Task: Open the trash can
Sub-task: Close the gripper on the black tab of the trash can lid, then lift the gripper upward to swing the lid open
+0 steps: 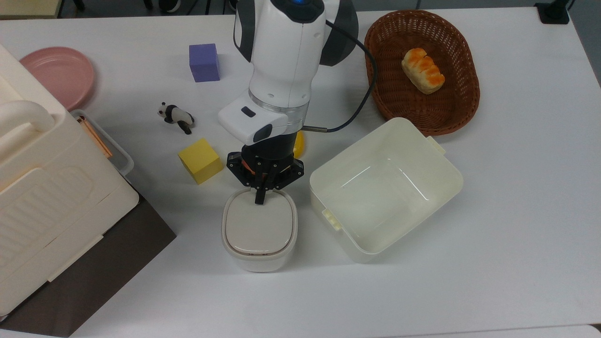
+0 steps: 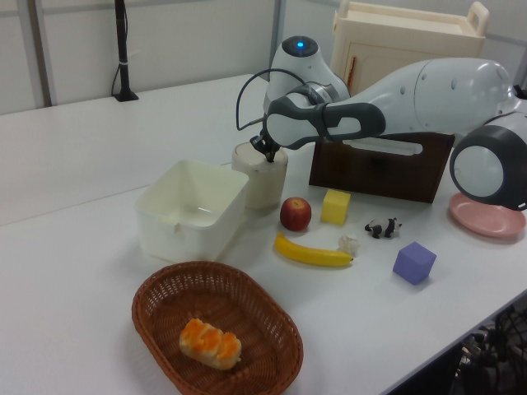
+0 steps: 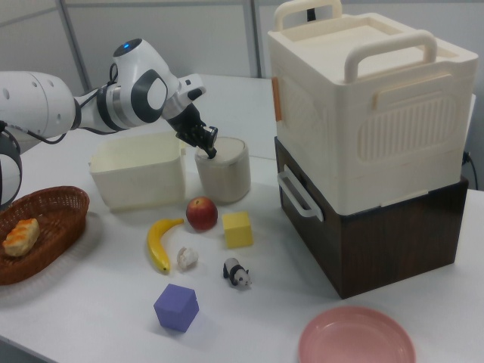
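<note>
The bin (image 1: 259, 230) stood toward the tabletop's (image 1: 493, 263) front edge in the top view, about midway along it, with its lid (image 1: 259, 224) down and flat. The end effector (image 1: 259, 199) hung over the lid's far rim, its two black fingers drawn together into one narrow tip that met the lid at that rim; whether it pressed a button there could not be told. In the left view the same tip (image 2: 269, 156) sat on the bin's (image 2: 262, 183) top, and in the right view (image 3: 211, 150) it met the near rim of the bin (image 3: 224, 170).

Just beside the bin, on the top view's right, lay the open tub (image 1: 386, 188), apart from it by a narrow gap. On the top view's left, at the tabletop's front left corner, the big ribbed box (image 1: 42, 188) rested on a dark wooden crate (image 1: 94, 272).

Beyond the bin sat a yellow cube (image 1: 200, 160), and a banana (image 1: 298, 143) partly hidden under the arm. The apple (image 2: 296, 214) stood just beside the bin in the left view. Farther back were a toy panda (image 1: 176, 117), a purple cube (image 1: 204, 62) and a pink plate (image 1: 58, 75) near the far left corner. Toward the far right corner a wicker basket (image 1: 465, 105) held a bread roll (image 1: 422, 70).
</note>
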Robot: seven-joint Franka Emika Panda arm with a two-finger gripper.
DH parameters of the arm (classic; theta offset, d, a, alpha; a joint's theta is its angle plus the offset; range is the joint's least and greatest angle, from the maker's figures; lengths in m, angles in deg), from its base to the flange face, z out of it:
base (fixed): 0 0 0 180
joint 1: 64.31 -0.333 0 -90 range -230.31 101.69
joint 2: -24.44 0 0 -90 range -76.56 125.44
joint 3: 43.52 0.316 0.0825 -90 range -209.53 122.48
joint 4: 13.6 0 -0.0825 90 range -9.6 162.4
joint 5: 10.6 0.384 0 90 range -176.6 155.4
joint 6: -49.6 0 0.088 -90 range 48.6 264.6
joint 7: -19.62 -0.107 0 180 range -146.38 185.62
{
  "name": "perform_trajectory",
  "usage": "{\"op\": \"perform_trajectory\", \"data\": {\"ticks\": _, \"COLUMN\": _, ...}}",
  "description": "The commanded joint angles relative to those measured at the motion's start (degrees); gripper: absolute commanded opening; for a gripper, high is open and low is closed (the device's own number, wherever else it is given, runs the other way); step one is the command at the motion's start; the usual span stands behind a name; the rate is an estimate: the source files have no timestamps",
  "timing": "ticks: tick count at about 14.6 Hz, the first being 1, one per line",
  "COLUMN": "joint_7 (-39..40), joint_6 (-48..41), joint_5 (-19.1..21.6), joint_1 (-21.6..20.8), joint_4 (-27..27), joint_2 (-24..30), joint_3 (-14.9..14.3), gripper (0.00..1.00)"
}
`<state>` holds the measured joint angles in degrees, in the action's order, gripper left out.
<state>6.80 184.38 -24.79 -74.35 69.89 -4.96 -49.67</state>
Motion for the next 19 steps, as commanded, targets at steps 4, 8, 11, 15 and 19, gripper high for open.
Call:
{"op": "perform_trajectory", "data": {"ticks": 4, "joint_7": -1.2, "joint_6": 2.5, "joint_5": -4.1, "joint_1": -0.2, "joint_4": 1.4, "joint_2": -1.4, "joint_3": 0.5, "gripper": 0.00}}
{"op": "perform_trajectory", "data": {"ticks": 8, "joint_7": -2.6, "joint_6": 2.4, "joint_5": 0.1, "joint_1": 0.2, "joint_4": 0.8, "joint_2": 0.6, "joint_3": 0.6, "gripper": 0.00}}
{"op": "perform_trajectory", "data": {"ticks": 11, "joint_7": -2.6, "joint_6": 1.8, "joint_5": 2.6, "joint_1": 0.3, "joint_4": 0.8, "joint_2": 2.8, "joint_3": 0.5, "gripper": 0.00}}
{"op": "perform_trajectory", "data": {"ticks": 15, "joint_7": -2.6, "joint_6": -3.2, "joint_5": 3.8, "joint_1": 0.5, "joint_4": 1.4, "joint_2": 8.0, "joint_3": 0.6, "gripper": 0.00}}
{"op": "perform_trajectory", "data": {"ticks": 19, "joint_7": -2.2, "joint_6": -17.5, "joint_5": 6.5, "joint_1": 0.6, "joint_4": 1.4, "joint_2": 14.1, "joint_3": 0.6, "gripper": 0.01}}
